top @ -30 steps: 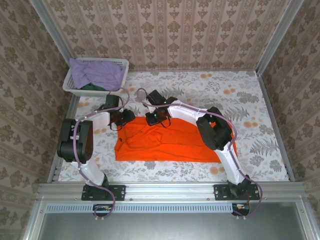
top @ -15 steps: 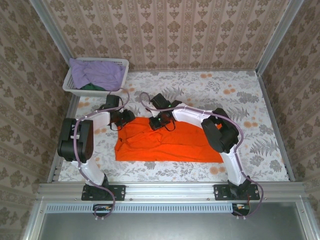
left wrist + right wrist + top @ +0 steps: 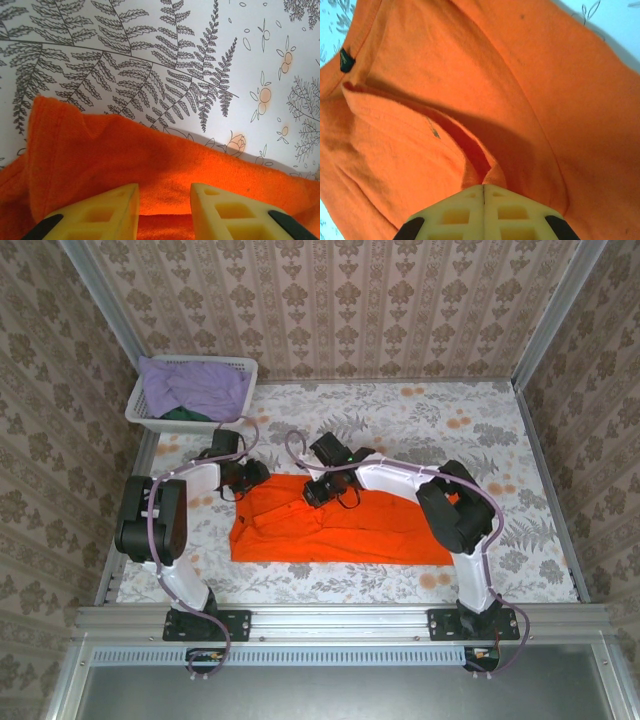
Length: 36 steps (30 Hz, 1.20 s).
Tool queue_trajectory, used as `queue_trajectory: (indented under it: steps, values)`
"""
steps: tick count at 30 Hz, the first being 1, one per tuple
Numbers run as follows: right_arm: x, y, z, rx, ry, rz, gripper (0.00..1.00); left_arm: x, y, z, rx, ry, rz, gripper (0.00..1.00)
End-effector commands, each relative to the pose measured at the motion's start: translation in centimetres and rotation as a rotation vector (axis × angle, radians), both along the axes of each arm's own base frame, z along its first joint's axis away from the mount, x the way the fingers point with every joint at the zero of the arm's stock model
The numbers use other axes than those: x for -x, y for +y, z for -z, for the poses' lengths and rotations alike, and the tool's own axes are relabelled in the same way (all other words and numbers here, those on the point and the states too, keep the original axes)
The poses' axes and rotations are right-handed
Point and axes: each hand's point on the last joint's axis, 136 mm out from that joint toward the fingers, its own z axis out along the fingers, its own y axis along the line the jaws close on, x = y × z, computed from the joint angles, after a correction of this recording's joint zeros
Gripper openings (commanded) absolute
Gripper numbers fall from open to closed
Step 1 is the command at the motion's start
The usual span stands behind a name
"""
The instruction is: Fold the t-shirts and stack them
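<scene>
Table cover: white cloth printed with grey ferns and small orange blossoms (image 3: 450,430), spread over the whole work surface; seen close in the left wrist view (image 3: 150,50).
Task item on the table: bright orange short-sleeved cloth t-shirt (image 3: 340,535), lying wide across the middle of the table, its near edge fairly straight, its far edge rumpled; about midway between the two arms.
Shirt detail: small dark tag (image 3: 346,61) at the neckline; a few dark specks (image 3: 434,132) on the cloth.
Left gripper (image 3: 252,475): at the far left corner of the orange shirt (image 3: 150,170), low over it.
Left fingers (image 3: 100,212): yellow, standing apart with a plain gap; orange cloth shows through the gap; whether they press on it I cannot tell.
Right gripper (image 3: 312,495): over the shirt, in from its far edge, left of centre, near the left gripper.
Right fingers (image 3: 520,215): pressed together, nipping a raised fold of the orange shirt (image 3: 545,100); a ridge of cloth runs straight into the tips.
Container: white plastic lattice basket (image 3: 240,368), far left corner of the table, well apart from the orange shirt.
Basket contents: lavender cloth shirt (image 3: 190,385) heaped on top and hanging over the rim; dark green cloth shirt (image 3: 185,413) just beneath it.
Surround: patterned beige wallpaper walls (image 3: 350,300) on three sides.
</scene>
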Motion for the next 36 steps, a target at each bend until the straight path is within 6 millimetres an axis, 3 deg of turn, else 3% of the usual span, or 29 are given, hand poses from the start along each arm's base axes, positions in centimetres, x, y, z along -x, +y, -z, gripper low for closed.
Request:
queue_trajectory:
  steps: [1, 12, 19, 23, 28, 31, 36]
  values:
    - [1.0, 0.3, -1.6, -0.042, -0.028, -0.051, 0.00, -0.5, 0.4, 0.1, -0.011, 0.014, -0.022, 0.33]
    - [3.0, -1.0, 0.0, -0.045, -0.020, -0.050, 0.08, -0.4, 0.5, 0.2, -0.012, 0.018, -0.022, 0.33]
    - [3.7, -2.2, 0.7, -0.023, -0.053, -0.034, 0.29, -0.5, 0.5, 0.1, -0.011, 0.019, -0.026, 0.33]
    - [4.0, -2.8, 0.1, -0.039, -0.072, -0.022, 0.33, -0.5, 0.5, 0.1, -0.013, 0.018, -0.024, 0.33]
    - [4.0, -2.3, -2.0, -0.135, -0.068, -0.002, 0.33, -0.4, 0.5, 0.2, -0.011, 0.020, -0.022, 0.33]
    - [2.8, -1.4, -3.4, -0.196, -0.034, 0.051, 0.27, -0.4, 0.4, 0.1, -0.011, 0.018, -0.022, 0.33]
    - [0.2, 0.5, -3.1, -0.182, 0.040, 0.126, 0.17, -0.4, 0.4, 0.1, -0.011, 0.018, -0.021, 0.33]
